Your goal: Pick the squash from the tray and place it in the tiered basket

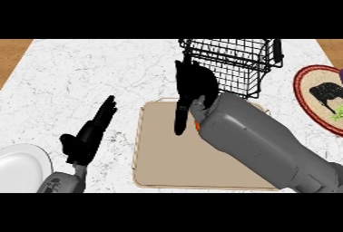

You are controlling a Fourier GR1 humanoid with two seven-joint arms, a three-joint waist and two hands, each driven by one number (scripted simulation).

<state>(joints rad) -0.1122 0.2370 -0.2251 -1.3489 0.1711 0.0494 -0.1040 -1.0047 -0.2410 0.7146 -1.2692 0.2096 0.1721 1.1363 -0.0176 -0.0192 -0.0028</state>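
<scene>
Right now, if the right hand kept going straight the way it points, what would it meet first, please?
Most likely the tiered basket. The right hand points up the view from above the tray, and the basket's black wire front lies directly ahead, though depth between them is unclear.

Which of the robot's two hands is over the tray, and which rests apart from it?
The right hand is over the tray, by the tiered basket. The left hand rests open on the counter, left of the tray.

The squash (196, 125) is mostly hidden by the right hand (194, 84), and the white plate (23, 165) is cut off at the left edge.
</scene>
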